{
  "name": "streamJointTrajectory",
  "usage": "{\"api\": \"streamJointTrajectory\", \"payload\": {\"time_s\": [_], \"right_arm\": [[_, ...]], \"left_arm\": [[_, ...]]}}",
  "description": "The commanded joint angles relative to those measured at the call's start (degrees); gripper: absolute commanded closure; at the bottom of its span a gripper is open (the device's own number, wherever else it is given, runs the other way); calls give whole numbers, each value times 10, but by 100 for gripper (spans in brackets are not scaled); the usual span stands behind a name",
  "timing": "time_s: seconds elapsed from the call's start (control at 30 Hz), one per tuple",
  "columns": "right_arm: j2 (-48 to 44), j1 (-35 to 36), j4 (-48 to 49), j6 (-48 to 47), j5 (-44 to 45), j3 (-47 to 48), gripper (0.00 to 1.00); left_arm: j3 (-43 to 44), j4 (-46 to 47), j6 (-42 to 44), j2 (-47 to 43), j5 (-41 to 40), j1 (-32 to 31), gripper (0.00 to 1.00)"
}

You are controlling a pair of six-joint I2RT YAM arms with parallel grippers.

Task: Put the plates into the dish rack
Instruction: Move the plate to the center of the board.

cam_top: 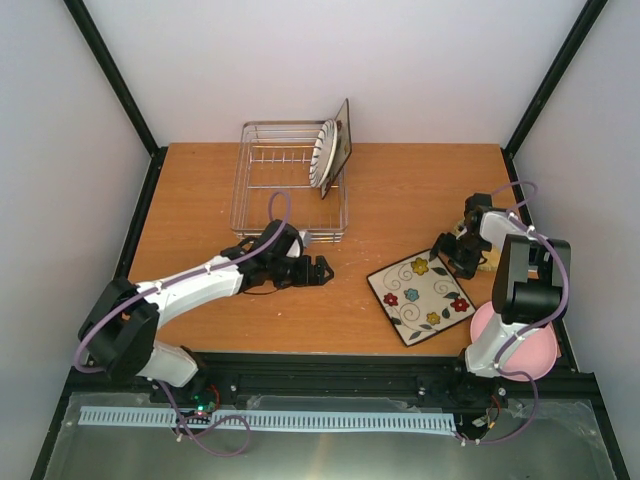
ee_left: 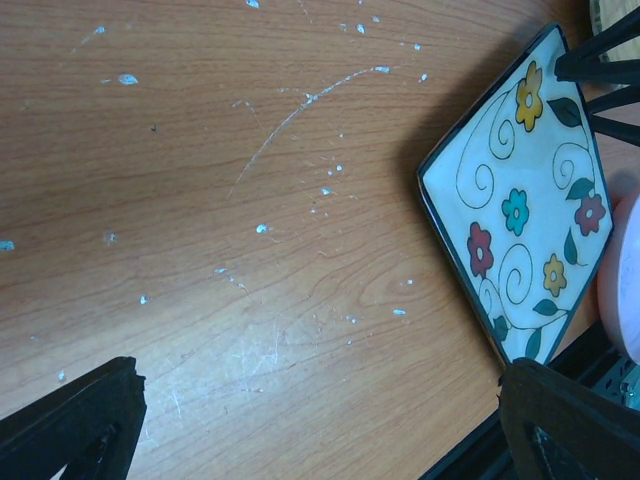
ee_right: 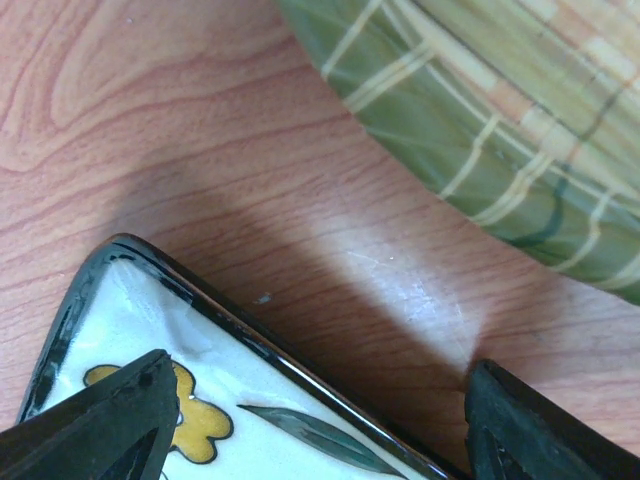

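Pincer [ee_right: 315, 395] astride floral plate [ee_right: 118, 325], maybe touching

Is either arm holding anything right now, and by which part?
Nothing is held. The left gripper hangs open over the table; the right gripper straddles the rim of the floral plate near a corner, jaws open, not closed on it.

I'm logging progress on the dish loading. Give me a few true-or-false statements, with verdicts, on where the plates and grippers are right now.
1. The striped plate stands on edge in the rack. True.
2. The floral plate is in the rack. False: it lies flat on the table.
3. The left gripper holds a plate. False: it is open and empty over bare wood.
4. The right gripper is open at a corner of the floral plate. True.
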Motion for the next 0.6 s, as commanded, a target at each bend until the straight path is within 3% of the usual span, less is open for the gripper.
{"api": "streamJointTrajectory", "payload": {"time_s": [0.0, 0.3, 0.57], "right_arm": [[-18, 11, -4, 26, -31, -24, 23], [-28, 91, 22, 86, -75, -68, 23], [-27, 113, 14, 68, -31, -33, 23]], "left_arm": [[25, -4, 19, 9, 4, -7, 3], [22, -24, 28, -2, 9, -7, 3], [-11, 8, 25, 5, 72, -16, 3]]}}
